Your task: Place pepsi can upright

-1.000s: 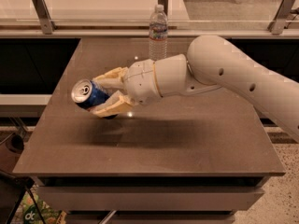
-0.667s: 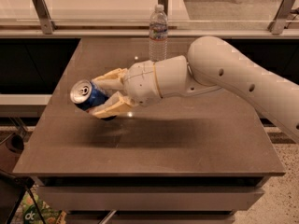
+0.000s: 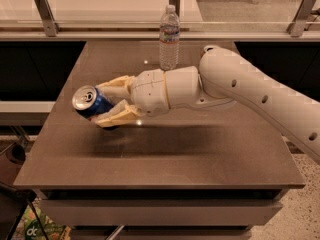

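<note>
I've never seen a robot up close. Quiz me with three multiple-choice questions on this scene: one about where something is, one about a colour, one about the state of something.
1. Where does the water bottle stand?
A. on the floor
B. near the far edge of the table
C. at the table's near left corner

2. What colour is the side of the pepsi can?
A. blue
B. green
C. gold

3. How is the pepsi can right now?
A. upright on the table
C. clamped sideways in the gripper
B. lying loose on the table

Answers:
1 B: the bottle is upright at the back, behind the arm.
2 A: blue shows between the fingers.
3 C: both fingers clasp it, with its silver end pointing left.
</note>
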`<state>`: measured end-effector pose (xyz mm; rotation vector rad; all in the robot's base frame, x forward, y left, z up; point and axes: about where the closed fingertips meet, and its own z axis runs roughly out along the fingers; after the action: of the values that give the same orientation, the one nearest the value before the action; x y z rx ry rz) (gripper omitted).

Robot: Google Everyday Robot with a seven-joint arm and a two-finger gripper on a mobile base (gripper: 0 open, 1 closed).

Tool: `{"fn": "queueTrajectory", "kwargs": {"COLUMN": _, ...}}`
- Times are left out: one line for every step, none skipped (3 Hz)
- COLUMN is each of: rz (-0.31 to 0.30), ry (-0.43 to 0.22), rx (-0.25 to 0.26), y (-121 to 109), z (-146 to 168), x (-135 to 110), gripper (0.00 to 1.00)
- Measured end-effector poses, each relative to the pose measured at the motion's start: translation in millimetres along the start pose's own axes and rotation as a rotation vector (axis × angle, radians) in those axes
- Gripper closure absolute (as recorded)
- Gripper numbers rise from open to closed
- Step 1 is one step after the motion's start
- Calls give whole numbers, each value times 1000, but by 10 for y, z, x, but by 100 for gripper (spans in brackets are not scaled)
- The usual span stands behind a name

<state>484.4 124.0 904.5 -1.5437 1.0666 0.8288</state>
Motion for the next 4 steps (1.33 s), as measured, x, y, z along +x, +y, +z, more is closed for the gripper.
{"fn": "queueTrajectory", "kwargs": {"rz": 27, "ry": -33, "rx": 6, "y": 17, "z": 58, "x": 17, "gripper": 100}}
{"fn": "queueTrajectory", "kwargs": {"rz": 79, "ry": -41, "rx": 4, "y": 101, "z": 112, "x": 51, "gripper": 100}}
{"fn": "queueTrajectory", "kwargs": {"rz": 117, "ry": -54, "rx": 4, "y": 169, "z": 166, "x": 102, "gripper": 100}}
{"fn": "queueTrajectory", "kwargs": {"rz": 144, "ry": -73, "rx": -5, "y": 177, "z": 231, "x": 177, "gripper": 100}}
